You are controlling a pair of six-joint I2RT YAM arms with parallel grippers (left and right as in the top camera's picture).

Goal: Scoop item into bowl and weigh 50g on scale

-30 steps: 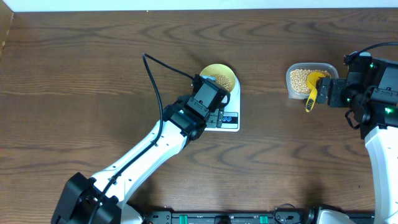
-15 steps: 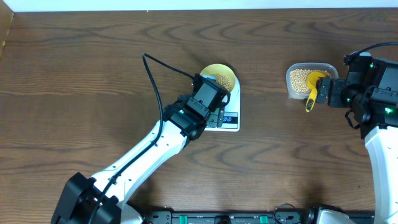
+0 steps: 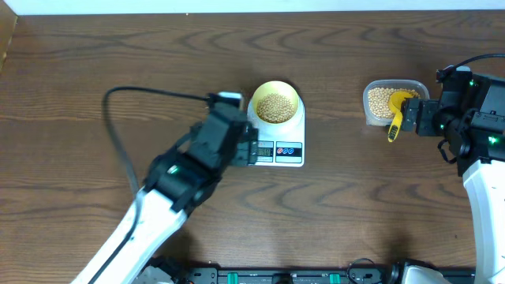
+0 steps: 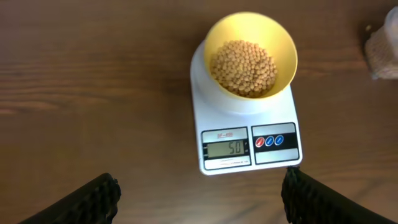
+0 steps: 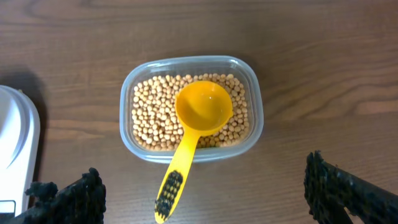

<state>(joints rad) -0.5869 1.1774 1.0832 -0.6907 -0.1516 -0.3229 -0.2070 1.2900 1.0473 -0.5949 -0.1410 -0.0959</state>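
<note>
tub (image 4: 384, 37) right of scale (image 4: 205, 118): edge-cut, blurred | scale's left edge overhead: under left gripper (image 3: 251, 148) | overhead display (image 3: 264, 150) digits: too small

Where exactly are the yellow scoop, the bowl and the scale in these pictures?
scoop (image 5: 203, 107), right wrist view, inside its empty round cup.
bowl (image 4: 252, 25), left wrist view, bare inner wall at the far side.
scale (image 4: 225, 148), left wrist view, on its small display.

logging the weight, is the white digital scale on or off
On: the grey display of the white flat digital scale reads 50, with the round pale yellow bowl of tan beans on it.
</note>
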